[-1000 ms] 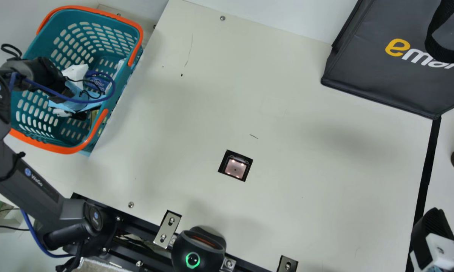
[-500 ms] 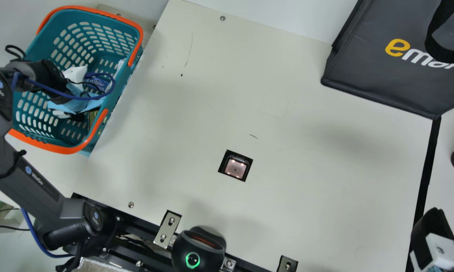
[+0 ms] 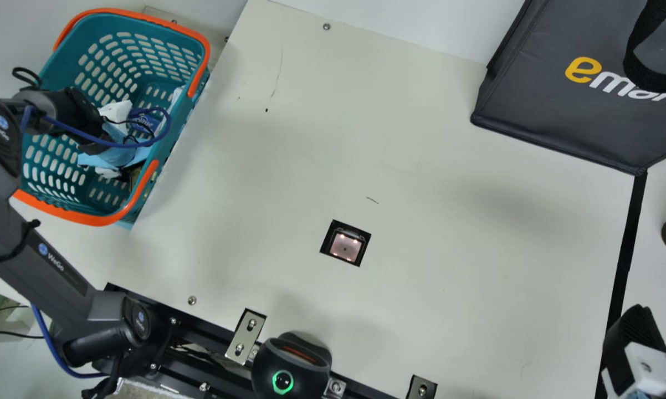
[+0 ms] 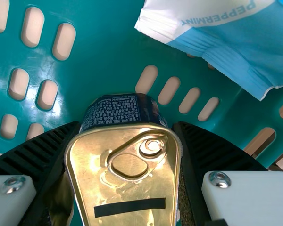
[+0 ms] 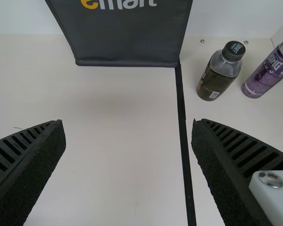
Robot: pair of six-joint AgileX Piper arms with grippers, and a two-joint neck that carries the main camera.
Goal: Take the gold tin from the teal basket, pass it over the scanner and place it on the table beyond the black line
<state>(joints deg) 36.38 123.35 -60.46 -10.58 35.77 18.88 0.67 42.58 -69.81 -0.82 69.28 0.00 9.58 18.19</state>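
1. The gold tin [image 4: 127, 197] is in the teal basket [image 3: 111, 25], its lid with the pull ring turned to the left wrist camera. A black bar runs across the lid.
2. The left gripper [image 3: 92, 145] reaches down inside the basket and is clamped on the tin, 1 finger on each of its 2 sides.
3. Just beside the tin, the left wrist view shows a blue and white packet [image 4: 236, 42]. The main view also has a dark blue pack [image 3: 144, 121] in the basket.
4. The right gripper [image 3: 635, 330] is by the black line [image 3: 624, 249], its 2 fingers spread wide with nothing between them.
5. The square scanner [image 3: 345, 246] is set in the table [image 3: 449, 210], between the basket and the line, with small lights lit. A black device [image 3: 291, 368] with a green ring stands at the table's near edge.
6. At the far side is a black bag [image 3: 532, 100], its corner at the line's end. Beyond the line, a bottle [image 5: 219, 73] and a purple can [image 5: 269, 70] stand near each other.
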